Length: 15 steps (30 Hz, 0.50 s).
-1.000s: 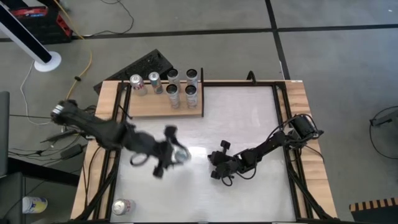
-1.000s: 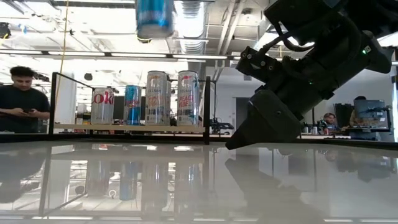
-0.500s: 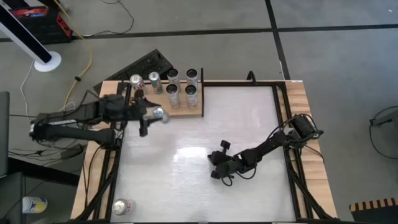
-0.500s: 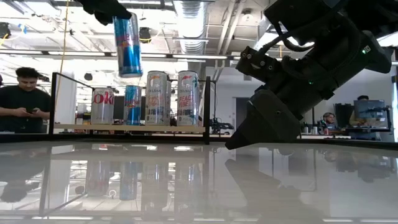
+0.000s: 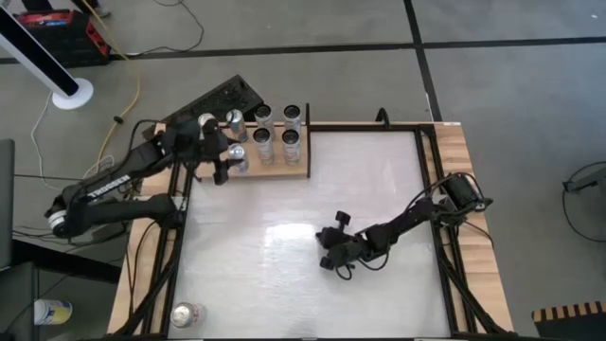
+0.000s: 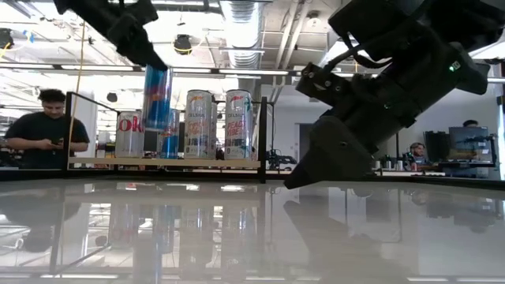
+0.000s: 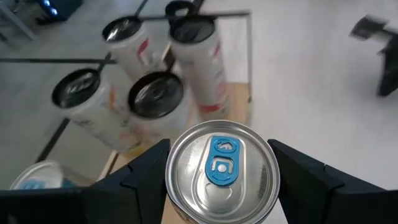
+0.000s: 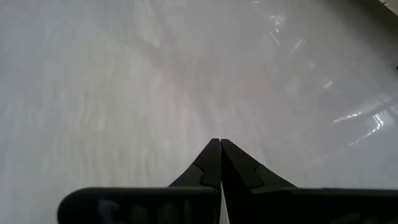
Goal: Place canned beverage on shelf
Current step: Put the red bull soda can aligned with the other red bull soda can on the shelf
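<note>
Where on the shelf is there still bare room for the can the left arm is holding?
The shelf is bare at its front left. Its back rows are crowded with standing cans. The left end effector holds the blue can above the front-left part.

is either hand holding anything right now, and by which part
The left hand holds a blue can upright above the shelf, its fingers clamped on opposite sides of the can's upper body. The right hand is shut on nothing.
</note>
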Motion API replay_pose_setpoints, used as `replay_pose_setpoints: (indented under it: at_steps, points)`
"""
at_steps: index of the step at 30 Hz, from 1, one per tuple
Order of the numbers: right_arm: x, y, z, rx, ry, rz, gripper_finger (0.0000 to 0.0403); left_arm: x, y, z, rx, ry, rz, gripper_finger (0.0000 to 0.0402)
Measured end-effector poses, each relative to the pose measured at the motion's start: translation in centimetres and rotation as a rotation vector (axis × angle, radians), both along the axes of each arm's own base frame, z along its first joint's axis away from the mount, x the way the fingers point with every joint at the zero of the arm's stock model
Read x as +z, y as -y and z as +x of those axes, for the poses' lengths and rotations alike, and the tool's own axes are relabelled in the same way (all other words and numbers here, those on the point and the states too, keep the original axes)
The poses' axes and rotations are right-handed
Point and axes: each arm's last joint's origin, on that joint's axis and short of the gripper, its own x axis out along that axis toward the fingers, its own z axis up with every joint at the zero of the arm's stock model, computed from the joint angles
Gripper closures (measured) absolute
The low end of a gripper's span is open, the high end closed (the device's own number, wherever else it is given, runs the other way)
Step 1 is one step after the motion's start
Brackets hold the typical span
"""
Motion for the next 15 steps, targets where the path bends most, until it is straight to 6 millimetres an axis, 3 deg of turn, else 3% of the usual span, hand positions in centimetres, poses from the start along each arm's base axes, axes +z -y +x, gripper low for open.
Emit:
replay_pose_setpoints:
  at_steps: [15]
  points:
    - [-0.1,-0.3,-0.2,0.011,-0.010,-0.003,0.0376,-2.8,-6.2,-0.5,-0.041,-0.071,-0.050,0.0181]
